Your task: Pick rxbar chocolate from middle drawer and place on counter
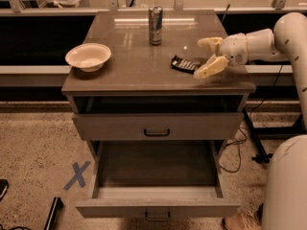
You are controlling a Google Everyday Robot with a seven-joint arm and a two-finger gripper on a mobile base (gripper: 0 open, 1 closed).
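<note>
The rxbar chocolate (pixel 184 64), a flat black bar, lies on the counter (pixel 139 66) at its right side. My gripper (pixel 206 56) hovers just right of the bar, fingers spread open and empty, one finger above and behind, the other near the counter's front right edge. The middle drawer (pixel 156 190) is pulled wide open below and looks empty inside.
A silver drink can (pixel 155 18) stands at the back middle of the counter. A pale bowl (pixel 88 56) sits at the left edge. The drawer above (pixel 157 126) is shut. A blue tape X (pixel 76 175) marks the floor at left. My white base (pixel 285 186) is at lower right.
</note>
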